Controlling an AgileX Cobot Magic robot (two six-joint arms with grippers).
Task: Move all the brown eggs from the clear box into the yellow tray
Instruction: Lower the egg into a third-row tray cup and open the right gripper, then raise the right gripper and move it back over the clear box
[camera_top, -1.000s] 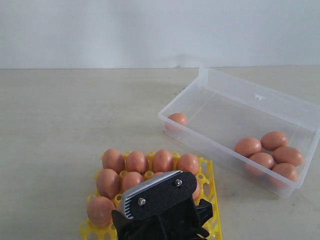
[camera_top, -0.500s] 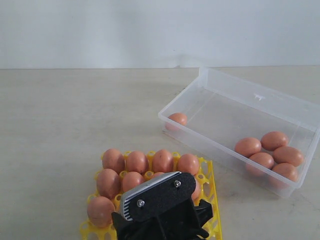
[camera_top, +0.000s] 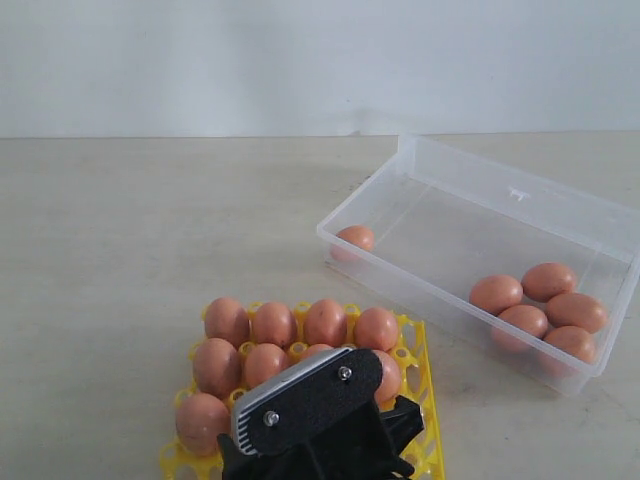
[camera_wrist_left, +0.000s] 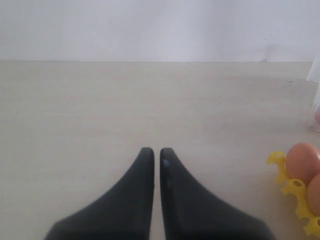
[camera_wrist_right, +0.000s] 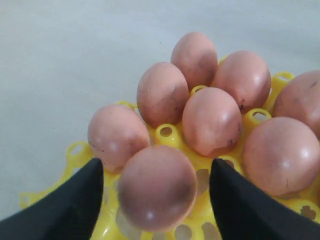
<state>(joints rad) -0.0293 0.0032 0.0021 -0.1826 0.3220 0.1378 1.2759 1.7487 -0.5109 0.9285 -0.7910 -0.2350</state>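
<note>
Several brown eggs (camera_top: 325, 322) sit in the cups of the yellow tray (camera_top: 415, 350) at the front. The clear box (camera_top: 520, 190) at the right holds a cluster of brown eggs (camera_top: 523, 320) at its near right end and one lone egg (camera_top: 355, 238) in its left corner. My right arm's wrist housing (camera_top: 305, 400) covers the tray's front. My right gripper (camera_wrist_right: 157, 165) is open, its fingers on either side of a brown egg (camera_wrist_right: 157, 187) resting in a tray cup, with gaps on both sides. My left gripper (camera_wrist_left: 153, 151) is shut and empty over bare table.
The tray's corner (camera_wrist_left: 280, 165) with an egg (camera_wrist_left: 302, 162) lies beside my left gripper. Bare beige table (camera_top: 150, 230) stretches left and behind the tray, up to a white wall.
In the exterior view my right arm's wrist housing has drawn slightly down and left, uncovering more of an egg at the tray's right. The eggs and box have not moved.
</note>
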